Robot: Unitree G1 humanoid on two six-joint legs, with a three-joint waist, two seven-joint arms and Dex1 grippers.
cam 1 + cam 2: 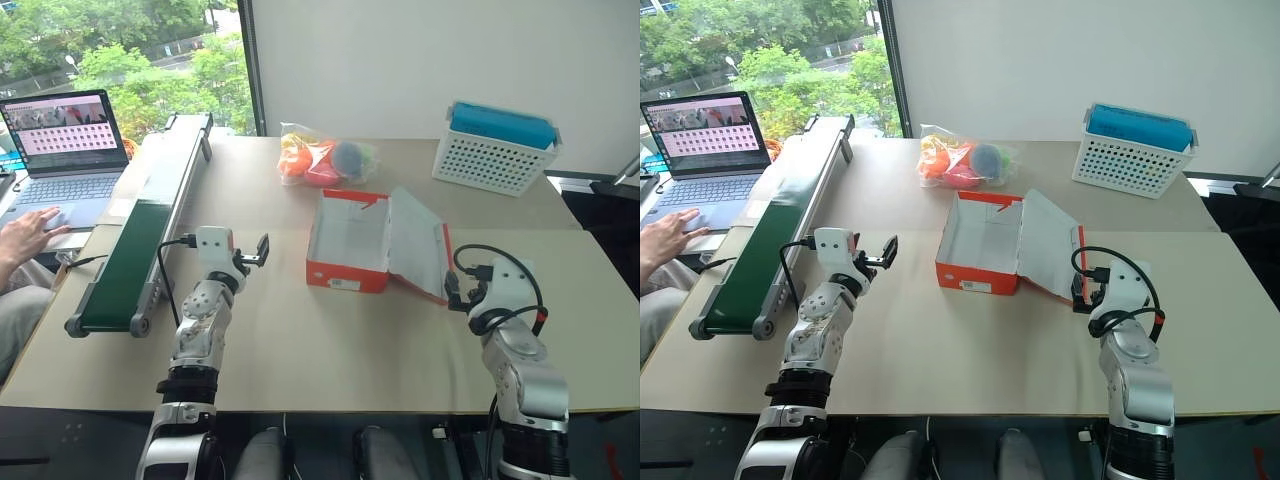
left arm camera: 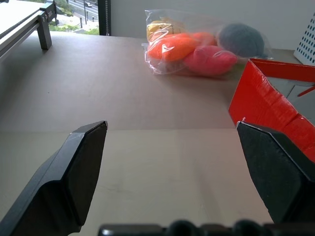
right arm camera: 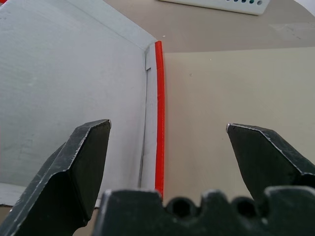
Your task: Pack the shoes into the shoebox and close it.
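The red-orange shoebox [image 1: 345, 245] stands open in the middle of the table, its pale inside showing nothing in it. Its lid [image 1: 415, 240] leans out to the right. The shoes are out of view. My left gripper [image 1: 262, 250] hovers open to the left of the box, apart from it, and the box's red wall [image 2: 268, 105] shows in the left wrist view. My right gripper [image 1: 453, 290] is open at the lid's right edge. In the right wrist view the lid's red rim [image 3: 158, 98] lies between the fingers, which are not closed on it.
A clear bag of orange and colourful items [image 1: 325, 160] lies behind the box. A white perforated basket with a blue top [image 1: 495, 150] stands at the back right. A green conveyor [image 1: 140, 250] runs along the left, beside a laptop [image 1: 65, 140] with a person's hand [image 1: 30, 232] on it.
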